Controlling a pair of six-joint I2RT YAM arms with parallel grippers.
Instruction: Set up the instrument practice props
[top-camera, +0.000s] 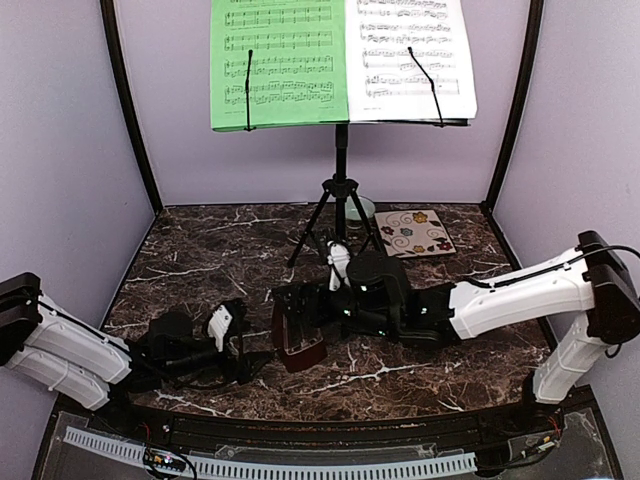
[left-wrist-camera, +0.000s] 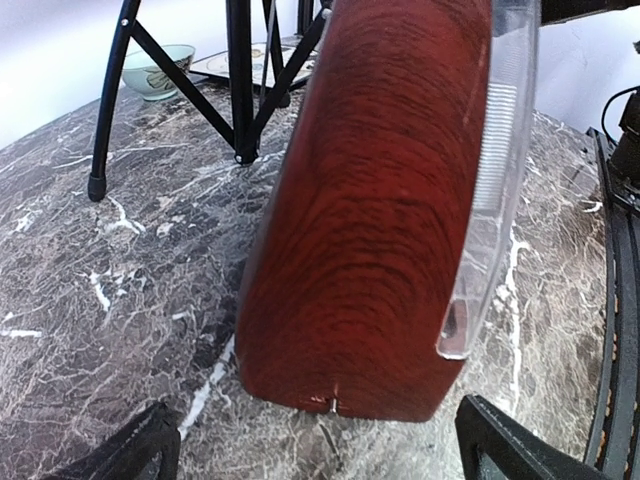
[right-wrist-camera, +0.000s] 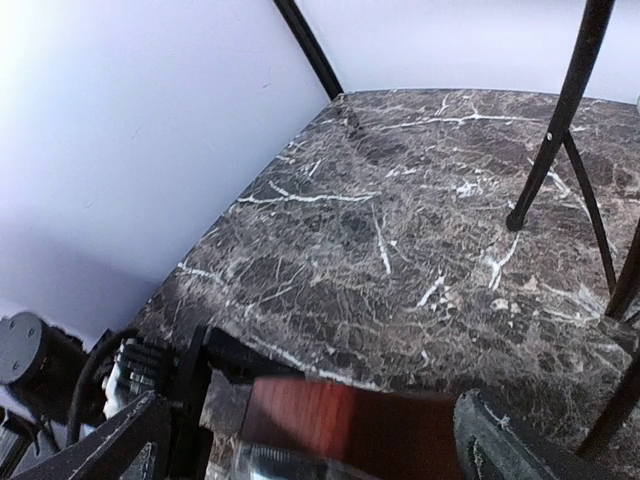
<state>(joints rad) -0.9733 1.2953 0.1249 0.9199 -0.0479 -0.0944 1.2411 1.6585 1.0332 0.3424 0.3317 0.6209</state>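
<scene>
The black music stand (top-camera: 341, 150) stands at the back centre on its tripod. A green sheet (top-camera: 280, 60) rests on the left of its desk and a white sheet (top-camera: 410, 55) on the right. The dark red-brown metronome (top-camera: 297, 338) is on the marble table (top-camera: 200, 250) between both grippers. In the left wrist view it (left-wrist-camera: 380, 230) fills the frame, leaning right, with a clear cover on its right side. My left gripper (top-camera: 248, 350) (left-wrist-camera: 320, 455) is open just to the left of it. My right gripper (top-camera: 295, 305) (right-wrist-camera: 310, 450) is open over the metronome (right-wrist-camera: 350, 425), one finger on each side of it.
A small pale green bowl (top-camera: 360, 208) (left-wrist-camera: 158, 72) sits behind the tripod legs (left-wrist-camera: 240, 90) (right-wrist-camera: 560, 130). A cream patterned tile (top-camera: 415, 232) lies at the back right. Lavender walls and black corner posts (top-camera: 130, 110) enclose the table.
</scene>
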